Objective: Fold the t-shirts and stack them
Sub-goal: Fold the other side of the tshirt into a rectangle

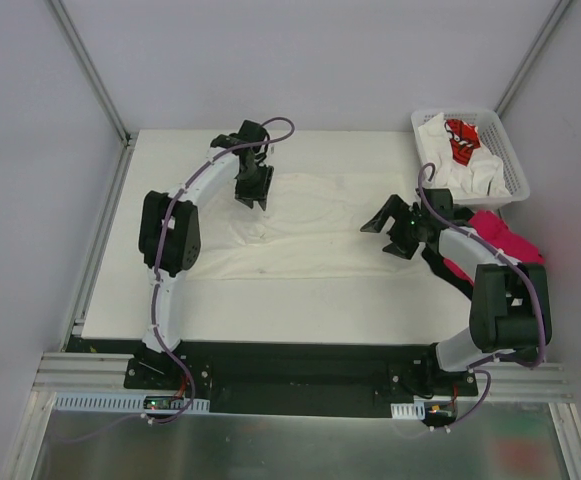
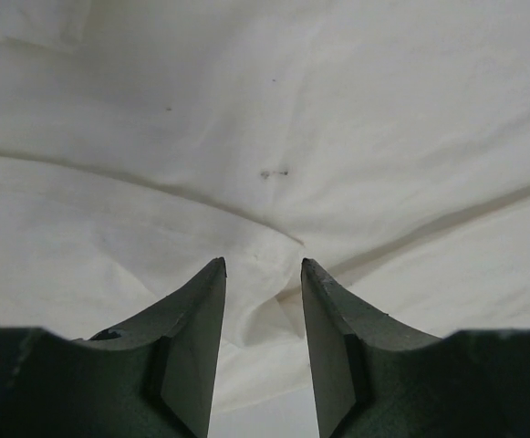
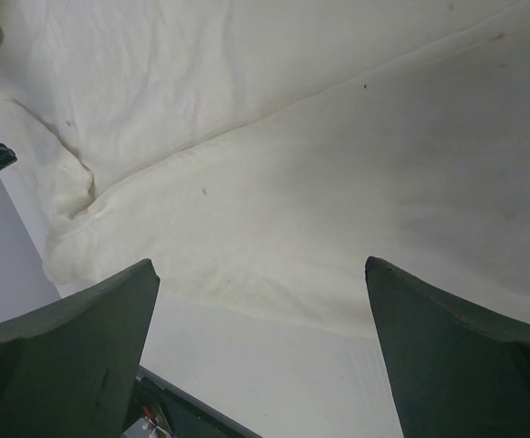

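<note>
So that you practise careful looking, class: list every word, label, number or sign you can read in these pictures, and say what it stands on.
No text can be read.
Red print on the white t-shirt in the basket: too small and crumpled to read.

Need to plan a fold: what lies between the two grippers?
Only the cream-white t-shirt lies between the left gripper and right gripper, in the top view.

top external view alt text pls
A cream-white t-shirt lies spread on a white table, the left gripper over its far-left part, the right gripper open at its right edge. A white basket of shirts and a magenta-pink shirt sit at right.
</note>
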Action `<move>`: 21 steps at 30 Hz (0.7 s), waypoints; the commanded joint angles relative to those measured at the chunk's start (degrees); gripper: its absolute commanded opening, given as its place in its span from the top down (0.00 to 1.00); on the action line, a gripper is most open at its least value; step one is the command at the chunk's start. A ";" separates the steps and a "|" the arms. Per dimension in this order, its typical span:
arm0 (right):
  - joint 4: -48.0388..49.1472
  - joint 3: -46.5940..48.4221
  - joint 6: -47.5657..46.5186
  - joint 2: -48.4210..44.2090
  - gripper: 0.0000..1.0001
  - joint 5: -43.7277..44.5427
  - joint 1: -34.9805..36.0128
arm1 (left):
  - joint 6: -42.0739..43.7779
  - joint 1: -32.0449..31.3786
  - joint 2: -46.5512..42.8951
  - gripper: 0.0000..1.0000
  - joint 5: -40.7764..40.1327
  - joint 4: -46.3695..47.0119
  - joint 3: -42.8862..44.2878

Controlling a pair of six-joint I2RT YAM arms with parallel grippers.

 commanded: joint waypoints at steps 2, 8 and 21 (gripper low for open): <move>1.16 0.86 -0.11 -1.95 0.01 -1.59 -0.09 | 7.01 -0.82 -1.17 0.63 -1.52 -5.35 0.69; 1.25 0.51 0.07 -2.30 0.01 -2.11 -0.53 | 7.10 -1.88 -0.56 0.63 -1.09 -5.44 -0.10; 1.34 0.95 0.33 -3.44 0.01 -2.56 -1.68 | 11.58 -6.01 4.89 0.62 -0.30 -7.64 -0.19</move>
